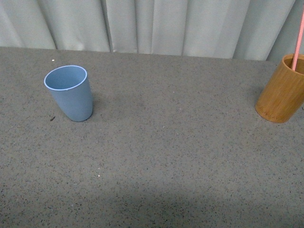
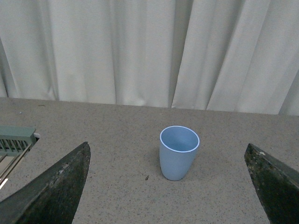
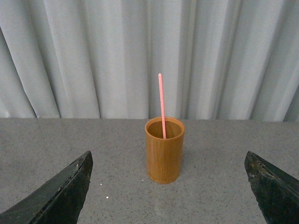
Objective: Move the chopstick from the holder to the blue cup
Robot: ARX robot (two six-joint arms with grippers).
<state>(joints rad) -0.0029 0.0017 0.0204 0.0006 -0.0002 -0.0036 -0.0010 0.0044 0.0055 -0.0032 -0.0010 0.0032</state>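
Note:
The light blue cup (image 1: 70, 93) stands upright and empty on the left of the table. At the right edge of the front view stands the golden-brown holder (image 1: 281, 90) with one pink chopstick (image 1: 298, 40) leaning in it. Neither arm shows in the front view. In the left wrist view my left gripper (image 2: 168, 186) is open, its dark fingers (image 2: 56, 186) wide apart, with the blue cup (image 2: 178, 152) ahead between them. In the right wrist view my right gripper (image 3: 168, 186) is open too, facing the holder (image 3: 164, 150) and the chopstick (image 3: 161, 105) rising out of it.
A grey speckled table (image 1: 166, 156) carries both containers, with a pale pleated curtain (image 1: 156, 23) behind it. A small dark speck (image 1: 52, 118) lies beside the blue cup. A greenish ribbed part (image 2: 16, 140) shows at the table's side in the left wrist view.

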